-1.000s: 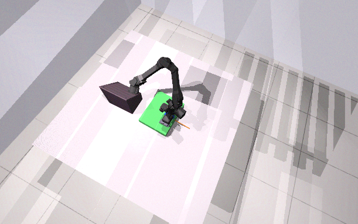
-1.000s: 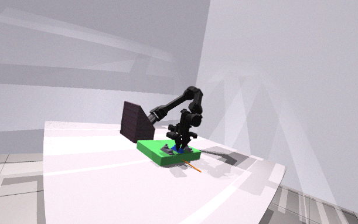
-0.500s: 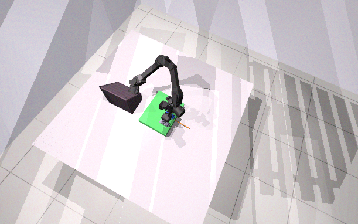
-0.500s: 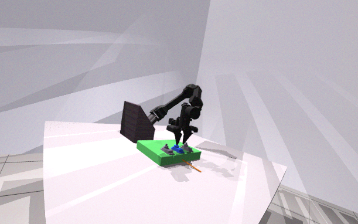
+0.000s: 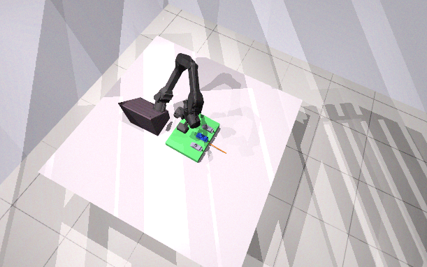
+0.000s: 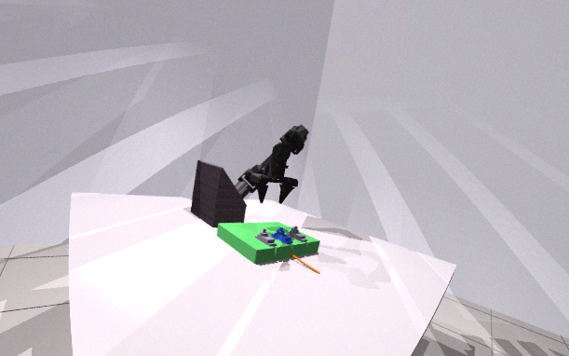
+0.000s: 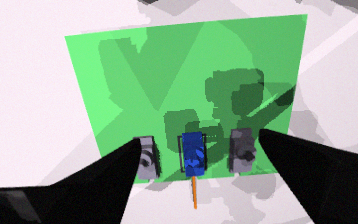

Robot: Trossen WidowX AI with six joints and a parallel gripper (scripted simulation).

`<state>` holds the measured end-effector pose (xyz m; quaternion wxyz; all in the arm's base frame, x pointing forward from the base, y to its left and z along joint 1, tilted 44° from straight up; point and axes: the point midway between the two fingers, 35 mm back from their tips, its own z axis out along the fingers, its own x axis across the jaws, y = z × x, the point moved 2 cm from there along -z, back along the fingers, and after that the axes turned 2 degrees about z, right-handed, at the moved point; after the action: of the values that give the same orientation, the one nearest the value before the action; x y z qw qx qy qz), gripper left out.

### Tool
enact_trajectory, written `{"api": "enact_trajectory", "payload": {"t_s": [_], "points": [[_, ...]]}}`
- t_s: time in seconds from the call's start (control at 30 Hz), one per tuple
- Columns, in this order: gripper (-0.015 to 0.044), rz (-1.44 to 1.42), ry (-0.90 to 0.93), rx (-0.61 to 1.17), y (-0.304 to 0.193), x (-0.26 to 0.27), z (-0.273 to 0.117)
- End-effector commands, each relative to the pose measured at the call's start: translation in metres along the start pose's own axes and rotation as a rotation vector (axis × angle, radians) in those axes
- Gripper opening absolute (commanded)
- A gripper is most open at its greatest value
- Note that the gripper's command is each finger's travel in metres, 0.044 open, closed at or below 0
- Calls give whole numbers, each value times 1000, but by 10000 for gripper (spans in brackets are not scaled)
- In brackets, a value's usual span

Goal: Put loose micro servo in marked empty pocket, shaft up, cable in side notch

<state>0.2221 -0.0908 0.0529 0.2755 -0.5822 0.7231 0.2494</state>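
Note:
The blue micro servo [image 5: 202, 137] [image 6: 281, 237] [image 7: 193, 154] sits low in the dark-outlined middle pocket of the green deck [image 5: 179, 141] [image 6: 243, 238] [image 7: 155, 65], between two grey servos. Its output shaft points up. Its ears look level with the deck, though small gaps cannot be told. Its orange cable [image 5: 218, 148] [image 6: 305, 264] [image 7: 195, 192] leaves at the deck's edge and runs straight out over the table. My gripper [image 6: 271, 202] [image 7: 199, 139] is wide open and empty, well above the deck and clear of the servo. In the top view the arm hides part of the deck's back.
One grey servo [image 5: 196, 146] [image 6: 265, 237] [image 7: 147, 157] and another grey servo [image 5: 207, 128] [image 6: 297, 234] [image 7: 242, 150] stand on either side of the blue one. The dark arm base [image 5: 144, 117] [image 6: 215, 196] stands behind the deck on the pale table [image 5: 81, 150] [image 6: 155, 289].

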Motion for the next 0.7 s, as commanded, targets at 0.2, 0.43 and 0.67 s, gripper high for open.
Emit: {"api": "enact_trajectory", "payload": {"t_s": [0.2, 0.43, 0.67], "points": [[440, 1, 0, 1, 3, -1, -46], [440, 1, 0, 1, 3, -1, -47], [440, 1, 0, 1, 3, -1, -47]]}}
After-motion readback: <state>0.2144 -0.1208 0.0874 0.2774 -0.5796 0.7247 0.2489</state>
